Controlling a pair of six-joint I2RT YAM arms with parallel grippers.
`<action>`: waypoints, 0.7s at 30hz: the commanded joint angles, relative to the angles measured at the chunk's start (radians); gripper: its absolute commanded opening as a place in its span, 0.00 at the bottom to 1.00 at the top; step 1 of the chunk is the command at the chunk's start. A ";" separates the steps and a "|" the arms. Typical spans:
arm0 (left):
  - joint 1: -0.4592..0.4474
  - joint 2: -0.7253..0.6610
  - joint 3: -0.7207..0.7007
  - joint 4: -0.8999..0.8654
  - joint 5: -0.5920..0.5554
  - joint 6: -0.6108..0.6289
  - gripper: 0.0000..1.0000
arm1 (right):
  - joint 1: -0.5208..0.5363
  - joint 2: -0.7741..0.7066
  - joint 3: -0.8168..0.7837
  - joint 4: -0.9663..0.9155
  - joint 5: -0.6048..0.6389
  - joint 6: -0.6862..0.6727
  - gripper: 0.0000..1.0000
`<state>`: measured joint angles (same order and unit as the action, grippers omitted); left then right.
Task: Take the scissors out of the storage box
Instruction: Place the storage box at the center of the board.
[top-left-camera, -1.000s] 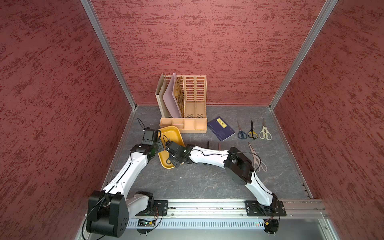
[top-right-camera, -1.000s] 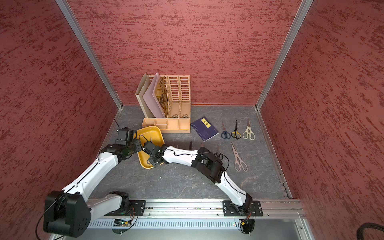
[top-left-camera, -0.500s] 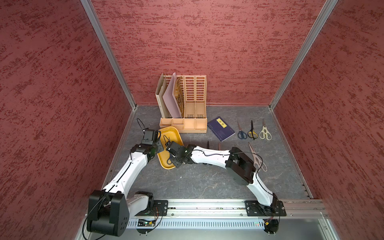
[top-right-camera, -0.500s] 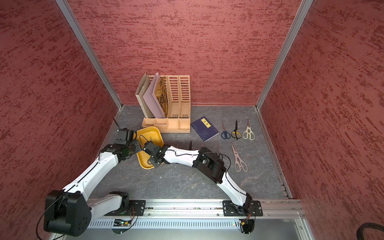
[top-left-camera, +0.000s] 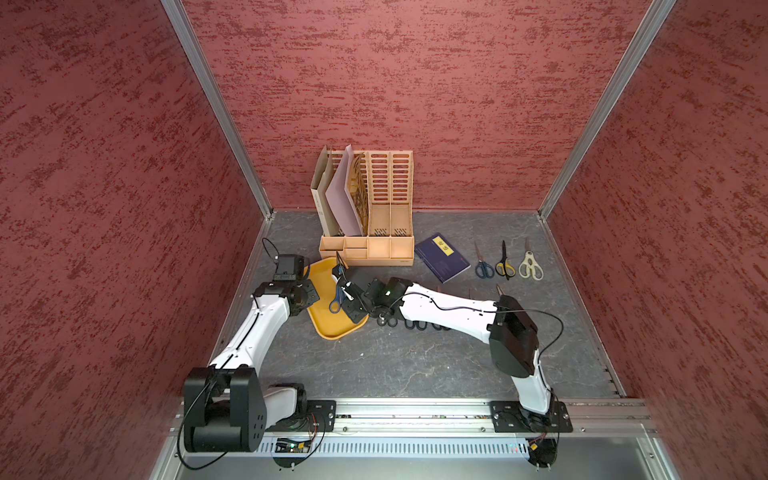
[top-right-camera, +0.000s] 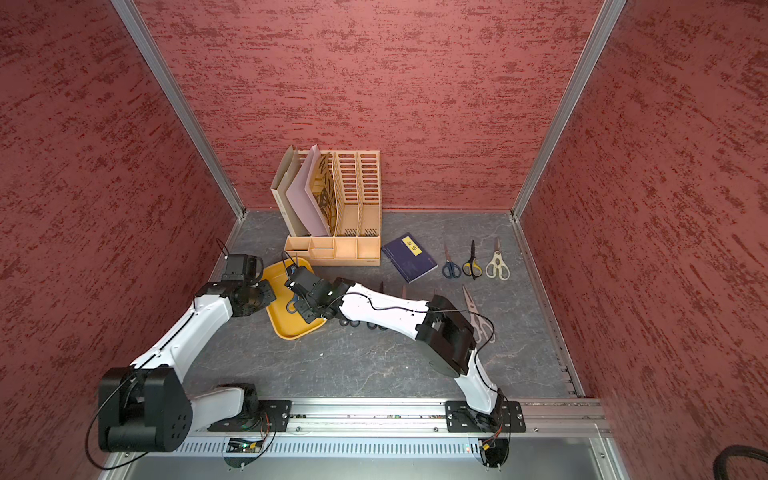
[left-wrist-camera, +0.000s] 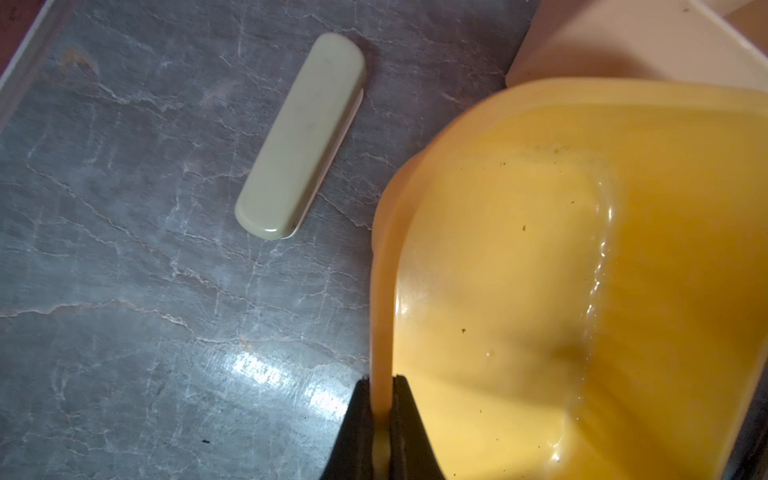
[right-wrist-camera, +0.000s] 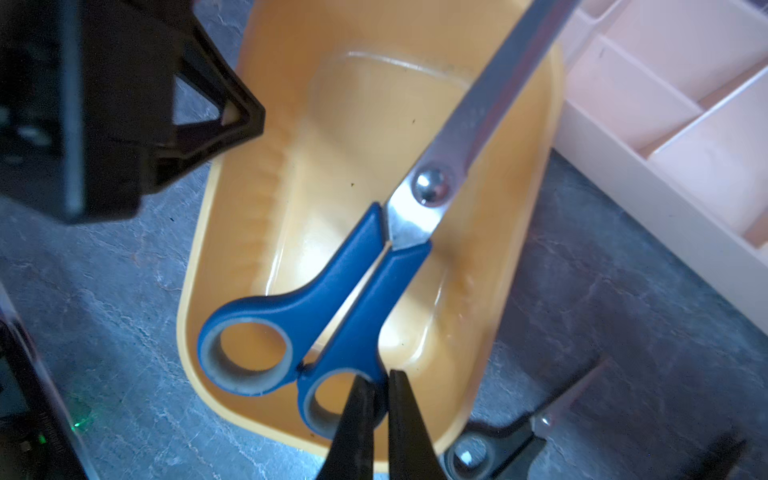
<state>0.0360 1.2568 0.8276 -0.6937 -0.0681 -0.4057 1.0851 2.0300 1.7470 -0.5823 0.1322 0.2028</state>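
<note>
Barely shifted: right gripper (right-wrist-camera: 378, 380) clamps scissors (right-wrist-camera: 332, 291) | left gripper (left-wrist-camera: 382, 382) pinches storage box (left-wrist-camera: 540, 249) | grey floor (top-left-camera: 395, 365); red walls (top-left-camera: 415, 83)

My right elbow (top-left-camera: 513, 332) has swung out to my right and now hides most of the cream scissors (top-left-camera: 500, 291) in a top view
</note>
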 joint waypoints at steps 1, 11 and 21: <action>0.055 0.062 0.042 -0.058 0.074 0.038 0.00 | -0.037 -0.092 -0.034 -0.076 0.004 0.015 0.00; 0.097 0.240 0.109 -0.091 0.163 0.047 0.11 | -0.270 -0.300 -0.259 -0.309 -0.052 -0.008 0.00; 0.099 0.227 0.150 -0.121 0.172 0.042 0.63 | -0.524 -0.356 -0.379 -0.380 -0.086 -0.078 0.00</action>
<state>0.1310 1.5127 0.9413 -0.7975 0.0910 -0.3668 0.6102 1.7069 1.3796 -0.9154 0.0761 0.1627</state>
